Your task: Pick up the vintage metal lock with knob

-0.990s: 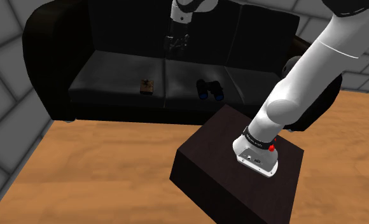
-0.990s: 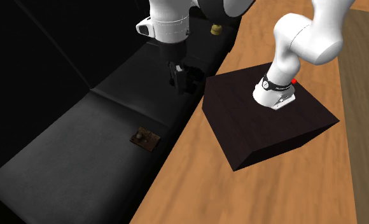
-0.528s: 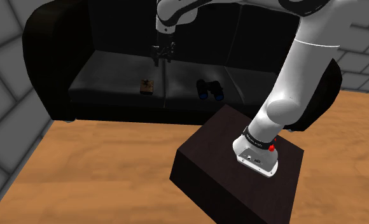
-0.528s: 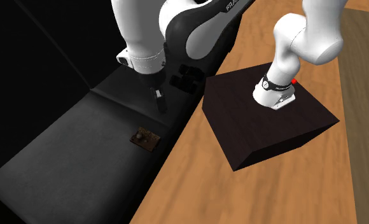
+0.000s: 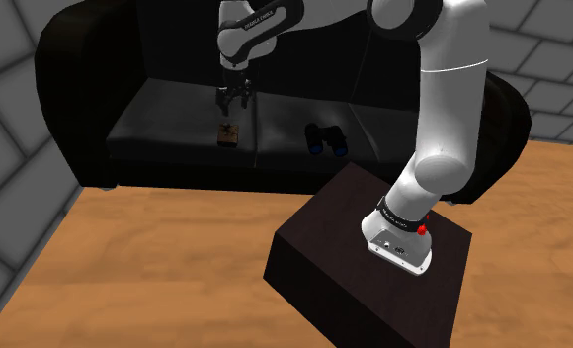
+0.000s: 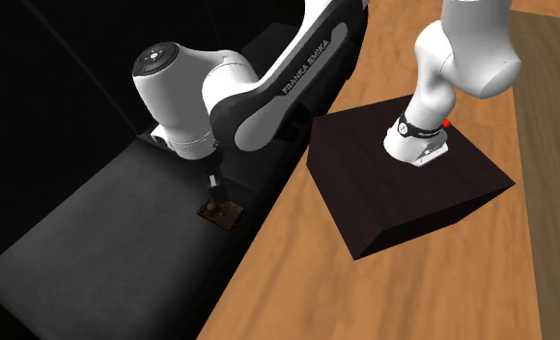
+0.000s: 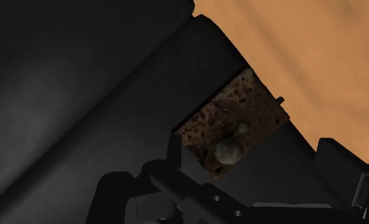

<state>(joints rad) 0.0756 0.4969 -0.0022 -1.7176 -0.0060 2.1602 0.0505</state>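
Gripper released, its two fingers standing apart with the rusty brown lock and its round knob framed between them; nothing is grasped. In the shoulder view you see the gripper pointing down just above the lock, which lies flat on the seat of the black sofa, near the seat's front edge. A second ago the gripper hung over the sofa's middle, between the lock and the binoculars; it has since swung across to the shoulder view's left and come down. The second exterior view shows the gripper right over the lock; whether they touch cannot be told. The approach appears nearly complete: you likely have only a short descent, then closing on the lock and the lift.
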